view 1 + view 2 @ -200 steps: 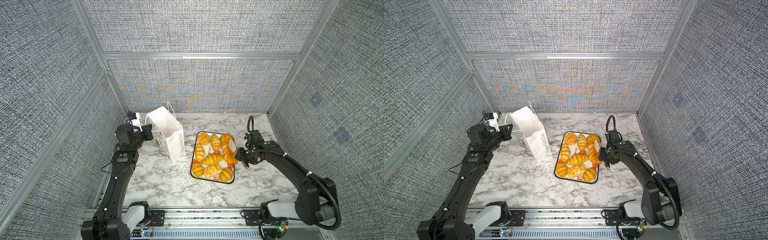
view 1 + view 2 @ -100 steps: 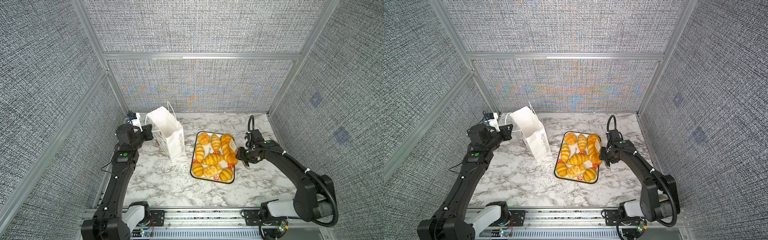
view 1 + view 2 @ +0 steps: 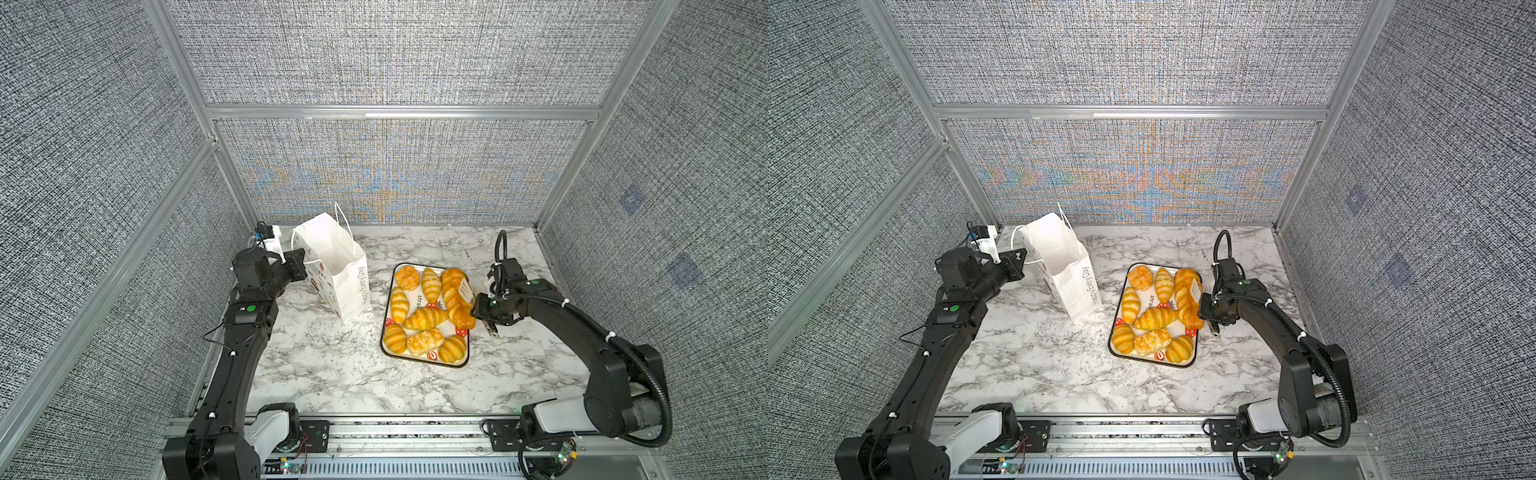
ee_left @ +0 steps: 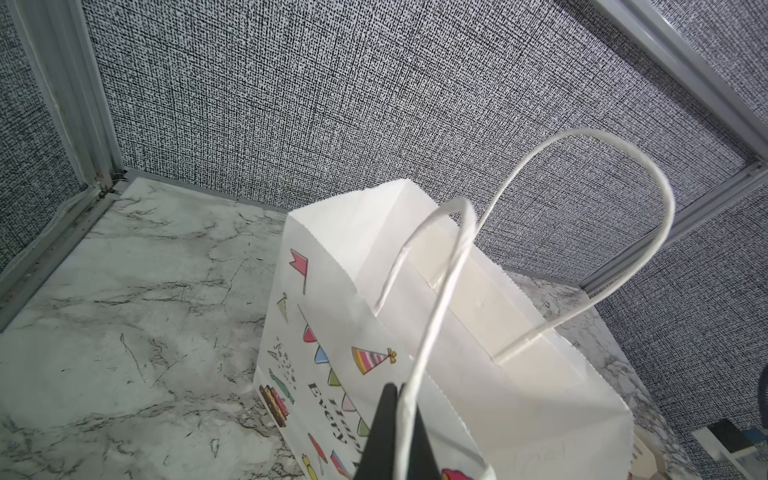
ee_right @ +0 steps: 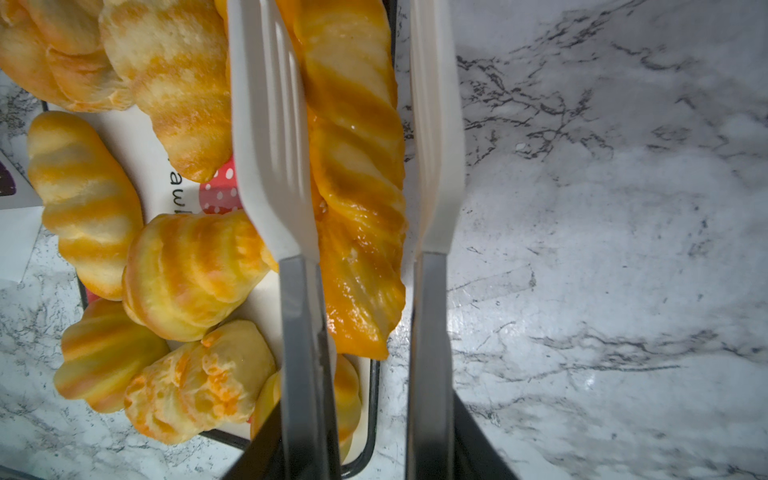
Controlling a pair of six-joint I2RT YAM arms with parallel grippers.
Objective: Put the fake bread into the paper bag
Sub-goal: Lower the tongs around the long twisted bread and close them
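The white paper bag [image 3: 341, 272] [image 3: 1068, 272] [image 4: 478, 374] stands open at the back left. My left gripper [image 3: 302, 262] [image 3: 1018, 258] [image 4: 399, 392] is shut on its near cord handle [image 4: 440, 316]. Several pieces of fake bread lie on a white tray [image 3: 424, 363] [image 3: 1150, 363] [image 5: 137, 137]. My right gripper [image 3: 478, 309] [image 3: 1204, 309] [image 5: 365, 424] holds white slotted tongs [image 3: 466, 289] [image 3: 1195, 289] [image 5: 270, 124]. The tong blades straddle the long braided loaf [image 3: 453, 299] [image 3: 1185, 303] [image 5: 357, 166]. One end of the loaf overhangs the tray's right rim.
A croissant [image 3: 426, 318] and ridged rolls [image 3: 395, 337] fill the rest of the tray. Grey fabric walls with aluminium posts close in the marble table [image 3: 332, 374] on three sides. A rail runs along the front edge.
The tong blades have drawn closer together around the braided loaf as my right gripper narrowed. The left arm and the bag have not moved.
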